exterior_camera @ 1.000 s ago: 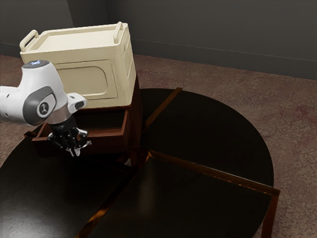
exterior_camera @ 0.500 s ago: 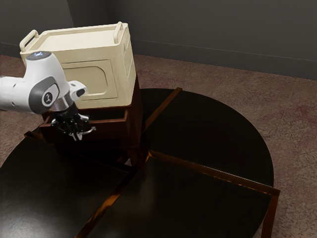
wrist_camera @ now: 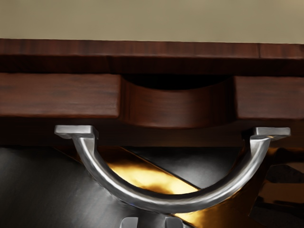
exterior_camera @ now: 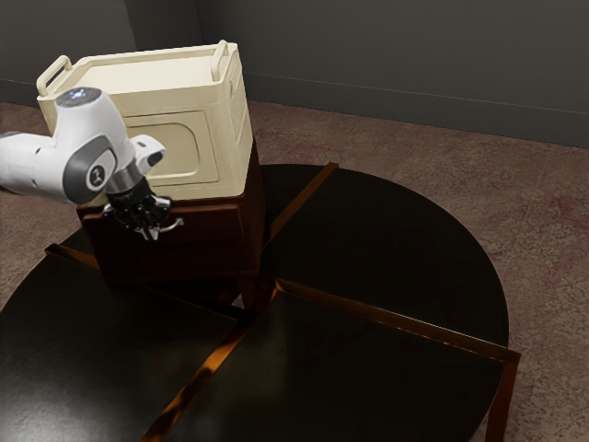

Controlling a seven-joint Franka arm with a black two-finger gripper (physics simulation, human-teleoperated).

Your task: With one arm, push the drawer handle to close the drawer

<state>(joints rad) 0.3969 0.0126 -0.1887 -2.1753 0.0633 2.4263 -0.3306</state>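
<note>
A small pale mark [exterior_camera: 98, 177] stands out against a round grey cover [exterior_camera: 81, 166] on the white arm [exterior_camera: 85, 128], seen in the exterior view, too small for us to make out as a letter, number or logo. We can read no other text, label or sign.

I see smooth reddish-brown wood with a soft sheen on the drawer [wrist_camera: 57, 95] and polished silvery metal on its handle [wrist_camera: 166, 204]. The cream box [exterior_camera: 152, 74] looks like matt plastic, the tabletop [exterior_camera: 396, 239] glossy, my arm [exterior_camera: 86, 129] smooth, the floor [exterior_camera: 543, 212] rough.
</note>
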